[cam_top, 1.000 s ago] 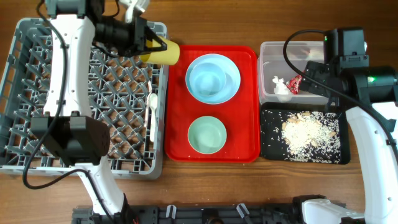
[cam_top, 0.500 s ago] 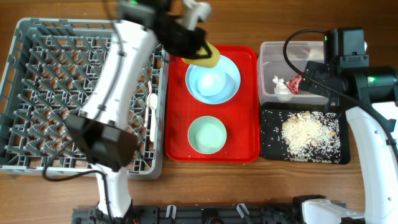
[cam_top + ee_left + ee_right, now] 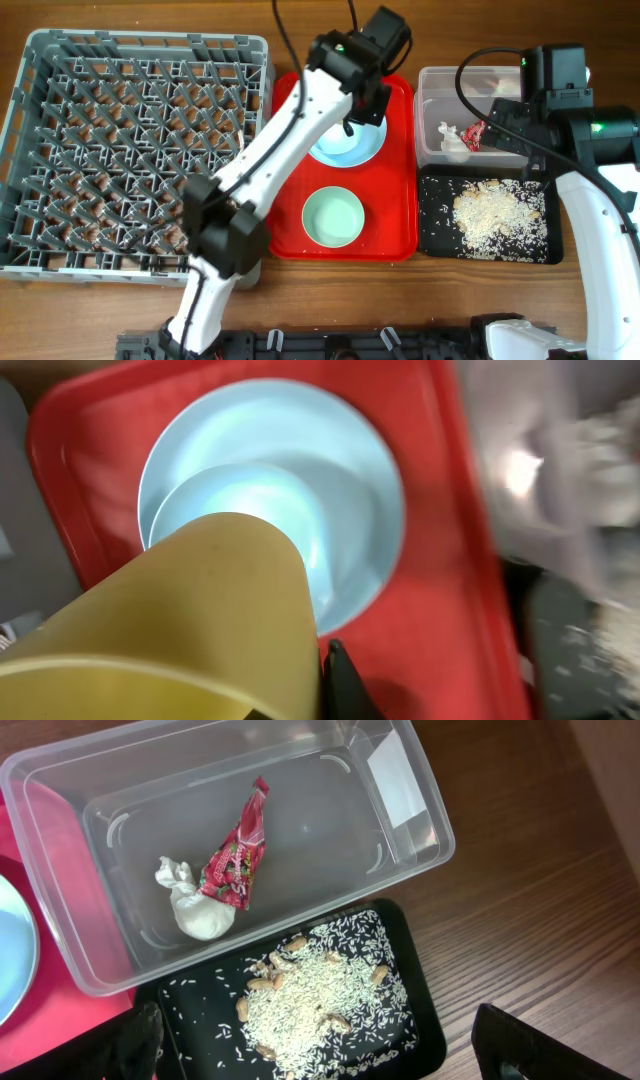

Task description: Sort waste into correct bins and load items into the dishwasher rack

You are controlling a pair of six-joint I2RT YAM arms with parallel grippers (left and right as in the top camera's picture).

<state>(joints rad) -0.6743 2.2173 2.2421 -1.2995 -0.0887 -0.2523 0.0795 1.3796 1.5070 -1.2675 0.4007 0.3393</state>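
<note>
My left gripper (image 3: 230, 690) is shut on the small yellow cup (image 3: 190, 610) and holds it above the light blue bowl (image 3: 250, 500), which sits on the light blue plate (image 3: 360, 490). In the overhead view the left gripper (image 3: 360, 100) covers the cup, and the plate (image 3: 345, 150) shows below it. The pale green bowl (image 3: 333, 217) is on the red tray (image 3: 395, 200). The grey rack (image 3: 100, 150) is at the left. My right gripper (image 3: 320, 1045) is open over the bins. The red wrapper (image 3: 238, 850) and napkin (image 3: 195, 910) lie in the clear tub (image 3: 330, 810). Rice scraps (image 3: 320, 990) lie in the black tray (image 3: 200, 1010). The fork and spoon are hidden.
The left arm (image 3: 270, 170) stretches diagonally across the rack's right edge and the red tray. The clear tub (image 3: 440, 85) and black tray (image 3: 440, 240) stand at the right, with the right arm (image 3: 600, 200) beside them. Bare wood lies along the front.
My left arm has swung right, carrying the yellow cup from the rack's far right corner to above the blue plate on the red tray. The right arm has not moved.
</note>
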